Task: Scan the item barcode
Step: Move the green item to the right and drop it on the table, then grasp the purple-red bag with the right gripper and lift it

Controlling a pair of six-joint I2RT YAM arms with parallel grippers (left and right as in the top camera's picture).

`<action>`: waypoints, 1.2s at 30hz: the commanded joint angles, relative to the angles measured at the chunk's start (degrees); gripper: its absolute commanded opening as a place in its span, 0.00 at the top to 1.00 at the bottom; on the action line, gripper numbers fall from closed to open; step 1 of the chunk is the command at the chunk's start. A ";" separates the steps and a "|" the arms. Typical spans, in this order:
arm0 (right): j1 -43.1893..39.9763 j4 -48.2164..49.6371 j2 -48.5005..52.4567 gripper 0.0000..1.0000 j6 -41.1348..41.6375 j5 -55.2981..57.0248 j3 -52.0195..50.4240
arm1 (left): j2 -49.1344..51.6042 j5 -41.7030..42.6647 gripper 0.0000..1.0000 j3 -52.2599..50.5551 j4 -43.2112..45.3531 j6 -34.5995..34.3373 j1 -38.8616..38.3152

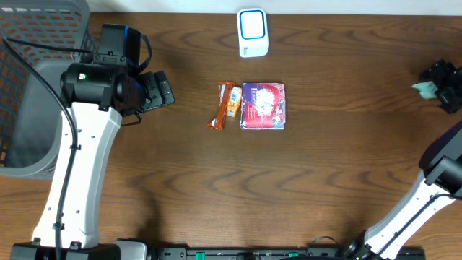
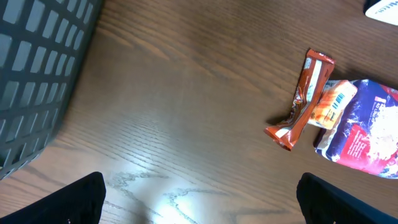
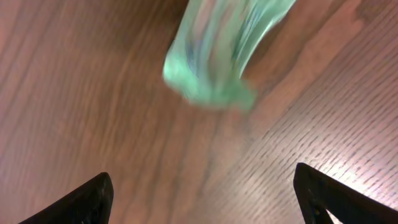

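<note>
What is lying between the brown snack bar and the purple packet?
A small orange packet with a barcode, between the brown snack bar and the purple packet. The overhead and left wrist views both show it.

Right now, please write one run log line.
left gripper: open, empty | right gripper: open | green item: blurred, ahead of right gripper | scanner: untouched

White scanner (image 1: 253, 32): one, 12 o'clock edge of table (image 1: 325, 166). Grey mesh basket (image 1: 43, 29): one, 10 o'clock corner. Wrapped items at centre: three, namely brown snack bar (image 1: 221, 108), small orange packet (image 1: 232, 103), purple pouch (image 1: 263, 105). Green item (image 1: 423, 88): one, 3 o'clock, blurred in right wrist view. Packaged items total: four. Robot arms: two, namely left arm (image 1: 79, 166), right arm (image 1: 404, 213).
</note>
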 commanded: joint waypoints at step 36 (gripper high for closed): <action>40.57 7.98 -6.40 0.46 -14.67 -31.28 -27.06 | -0.52 -0.52 0.02 -0.02 -0.15 0.31 0.20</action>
